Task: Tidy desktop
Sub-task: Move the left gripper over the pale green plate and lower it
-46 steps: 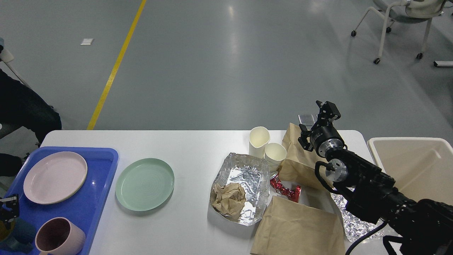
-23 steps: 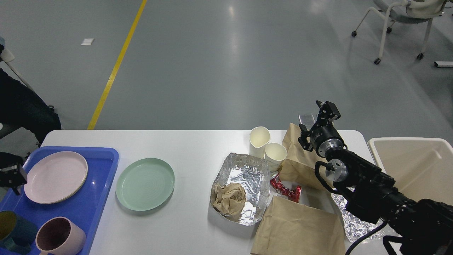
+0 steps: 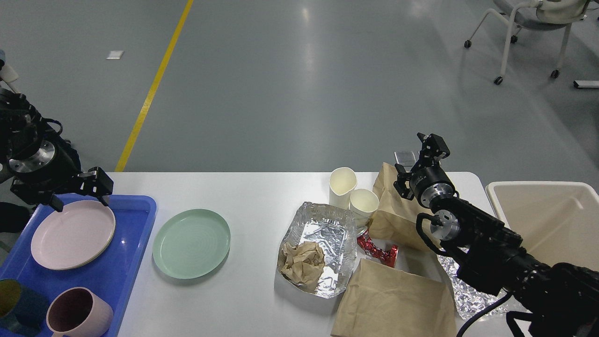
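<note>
The white desktop holds a green plate, a foil tray with crumpled brown paper, two paper cups, two brown paper bags, a red wrapper and a foil sheet. My left gripper is open and empty over the far edge of the blue tray. My right gripper is open and empty above the far paper bag.
The blue tray carries a pink plate, a pink mug and a dark teal cup. A beige bin stands off the table's right end. A chair stands on the floor at far right.
My left gripper has risen from the tray's near left corner beside the teal cup to the tray's far edge. The teal cup stays on the tray. The right arm has not moved.
</note>
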### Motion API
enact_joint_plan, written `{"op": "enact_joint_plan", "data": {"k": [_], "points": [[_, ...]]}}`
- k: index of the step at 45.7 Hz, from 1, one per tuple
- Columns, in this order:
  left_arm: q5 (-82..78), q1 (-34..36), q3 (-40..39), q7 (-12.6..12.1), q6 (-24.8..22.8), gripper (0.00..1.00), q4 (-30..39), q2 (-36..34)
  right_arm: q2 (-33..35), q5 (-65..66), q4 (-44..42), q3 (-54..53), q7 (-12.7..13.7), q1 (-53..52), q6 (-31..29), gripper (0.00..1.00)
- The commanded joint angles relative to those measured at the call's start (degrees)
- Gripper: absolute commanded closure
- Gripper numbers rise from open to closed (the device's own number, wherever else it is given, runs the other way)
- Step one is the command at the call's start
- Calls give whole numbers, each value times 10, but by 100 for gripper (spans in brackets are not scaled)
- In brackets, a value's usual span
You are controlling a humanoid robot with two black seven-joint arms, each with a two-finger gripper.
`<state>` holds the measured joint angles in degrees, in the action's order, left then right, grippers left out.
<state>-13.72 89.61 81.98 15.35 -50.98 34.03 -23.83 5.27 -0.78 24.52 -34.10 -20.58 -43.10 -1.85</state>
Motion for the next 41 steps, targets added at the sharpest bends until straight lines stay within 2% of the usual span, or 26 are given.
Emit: {"op": "enact_joint_plan", "data": {"k": [1,21,26,32,41], "points": [[0,12,5,0,4,8,5,31,0,0,0,0,0,0,0,0],[-1,7,2,-3,-6,5,25,114,0,0,0,0,0,0,0,0],[0,-5,-17,-1,-40,5,26,118,0,0,0,0,0,0,0,0],[1,-16,-60,-1,-40,5,26,128,0,0,0,0,0,-1,0,0],[4,-24,-74,-2,-40,5,24,129,0,0,0,0,0,0,0,0]]}}
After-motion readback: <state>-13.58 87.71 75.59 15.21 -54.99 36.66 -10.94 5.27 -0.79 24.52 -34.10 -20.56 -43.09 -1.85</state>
